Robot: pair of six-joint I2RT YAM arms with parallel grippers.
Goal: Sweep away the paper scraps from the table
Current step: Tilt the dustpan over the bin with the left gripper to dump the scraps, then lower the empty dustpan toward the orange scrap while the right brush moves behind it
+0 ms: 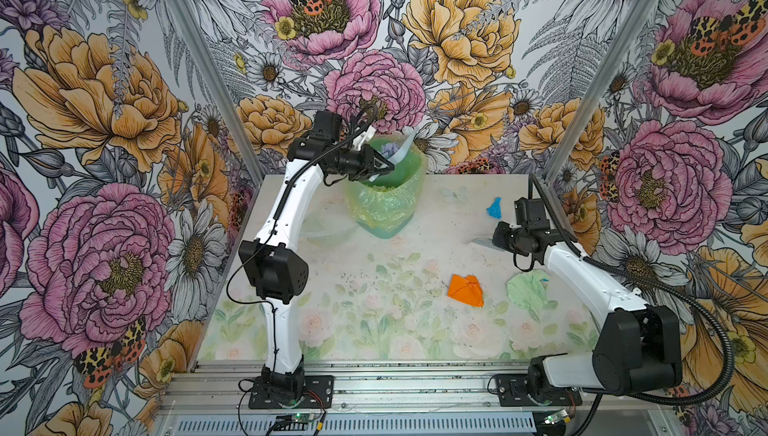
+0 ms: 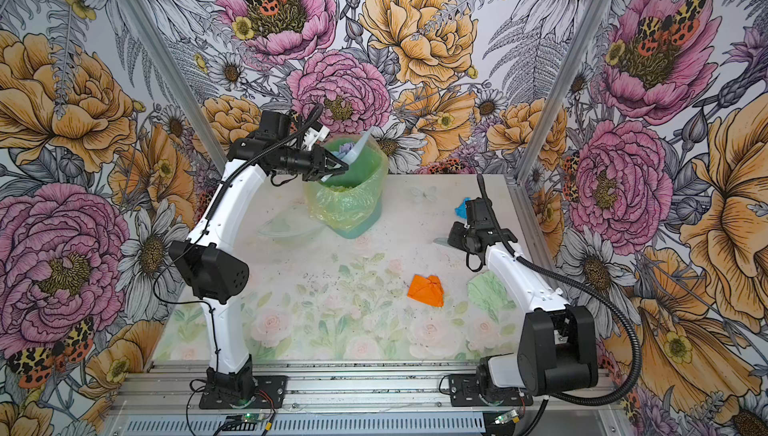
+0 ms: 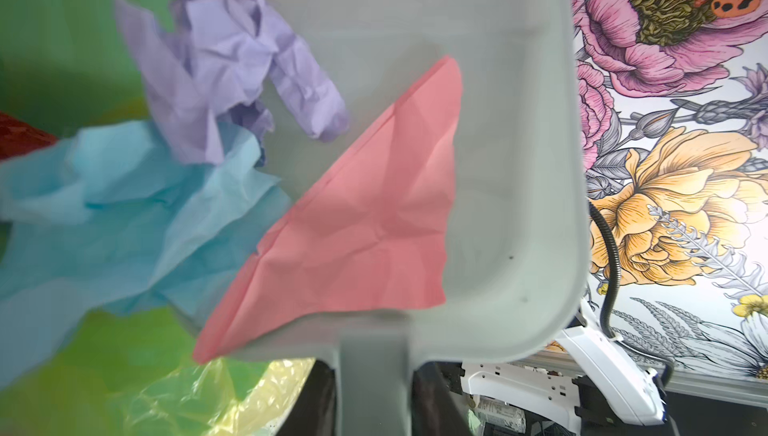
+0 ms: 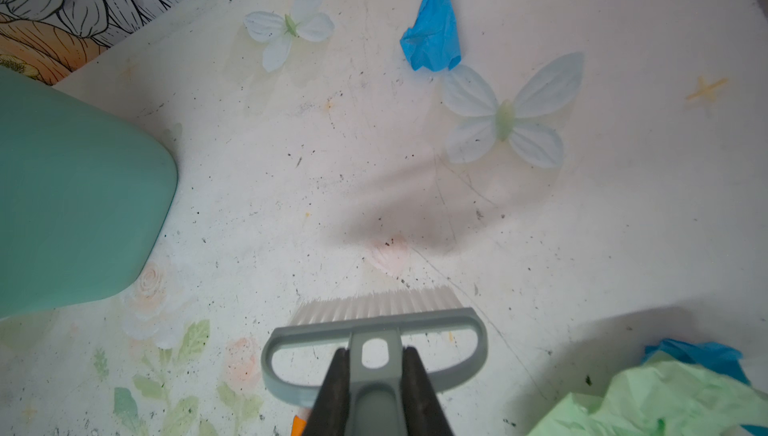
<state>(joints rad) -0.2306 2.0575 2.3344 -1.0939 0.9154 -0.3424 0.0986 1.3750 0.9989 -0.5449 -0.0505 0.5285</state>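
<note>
The left pincer [image 1: 384, 164], clenched on a grey-blue plastic dustpan [image 3: 498, 155], tips crumpled lilac, pale-blue and pink paper scraps [image 3: 365, 226] into the green bag-lined bin [image 1: 386, 205]. The right pincer [image 4: 374, 357], clamped on a grey bristle brush [image 4: 374, 321], is nearer what remains: a long blue scrap [image 4: 436, 26] ahead (lengthwise away), an orange scrap [image 1: 466, 290] and pale-green scrap [image 1: 528, 290] behind, on the rose-printed table [image 1: 374, 317].

The whitish, rose-printed surface [image 1: 374, 330], flecked with dark specks, carries a green bag-lined bin [image 1: 386, 209] at its far edge. A blue scrap [image 1: 494, 208] lies far right, and an orange scrap [image 1: 466, 290] lies near a pale green scrap [image 1: 528, 290].
</note>
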